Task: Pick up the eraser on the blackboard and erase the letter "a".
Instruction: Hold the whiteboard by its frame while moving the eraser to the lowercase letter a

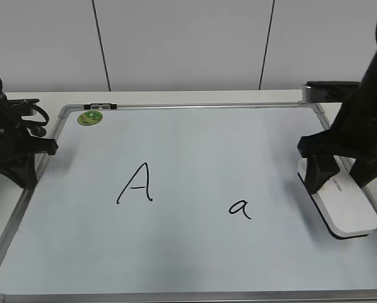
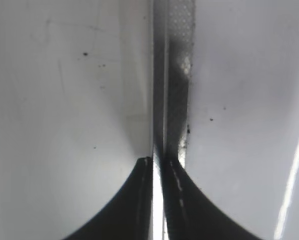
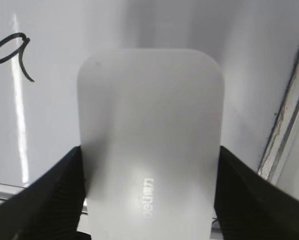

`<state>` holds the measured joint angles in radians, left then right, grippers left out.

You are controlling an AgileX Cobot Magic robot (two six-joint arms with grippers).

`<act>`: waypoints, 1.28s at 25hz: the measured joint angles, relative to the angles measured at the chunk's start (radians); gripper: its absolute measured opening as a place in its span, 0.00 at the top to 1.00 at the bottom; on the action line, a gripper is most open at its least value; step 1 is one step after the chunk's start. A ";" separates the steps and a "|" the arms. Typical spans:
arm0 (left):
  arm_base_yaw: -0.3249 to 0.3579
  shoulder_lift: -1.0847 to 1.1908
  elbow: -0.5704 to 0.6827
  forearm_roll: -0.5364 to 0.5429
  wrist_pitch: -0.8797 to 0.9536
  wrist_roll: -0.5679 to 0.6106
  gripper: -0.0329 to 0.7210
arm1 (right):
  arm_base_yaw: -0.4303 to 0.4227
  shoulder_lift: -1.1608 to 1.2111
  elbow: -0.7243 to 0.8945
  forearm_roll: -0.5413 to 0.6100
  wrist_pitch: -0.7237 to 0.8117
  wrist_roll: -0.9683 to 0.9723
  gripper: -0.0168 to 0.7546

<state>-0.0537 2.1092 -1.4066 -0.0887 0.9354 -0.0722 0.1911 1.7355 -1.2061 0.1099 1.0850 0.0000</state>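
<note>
Board [image 1: 195,158] lies flat on table [image 1: 176,98], silver frame, filling most of exterior view. Nearest, at 4 o'clock on board: eraser [image 1: 343,203], white, dark underside showing along its near edge, held in air near right frame rail. Right gripper [image 1: 319,172] down over eraser's far end; wrist view shows both fingers [image 3: 54,195] pressed against eraser's [image 3: 150,145] long sides, jaws clamped on it, grey lettering on top face between them. Eraser is lifted clear of board. Small "a" [image 1: 240,208] just left of eraser, to the right of board centre, apart from it; also seen at 10 o'clock in right wrist view [image 3: 12,52]. Capital "A" [image 1: 137,183] at 8 o'clock from centre, well left of "a". Left gripper [image 1: 18,167] at board's left rail, 9 o'clock; wrist view shows its fingers [image 2: 132,200] pressed together, holding nothing, above frame rail. Farthest: green sticker [image 1: 90,117] at far-left corner, 11 o'clock.
</note>
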 joint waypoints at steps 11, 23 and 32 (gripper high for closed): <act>0.000 0.000 0.000 0.000 0.000 0.000 0.90 | 0.149 0.191 -0.247 -0.040 0.114 0.029 0.30; 0.000 0.000 0.000 0.000 0.000 0.000 0.90 | 0.213 0.353 -0.302 -0.049 0.044 0.037 0.30; 0.000 0.000 0.000 0.000 0.000 0.000 0.90 | 0.213 0.377 -0.316 -0.007 0.038 0.009 0.30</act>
<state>-0.0537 2.1092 -1.4066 -0.0887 0.9354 -0.0722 0.4038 2.1123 -1.5224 0.1033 1.1235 0.0093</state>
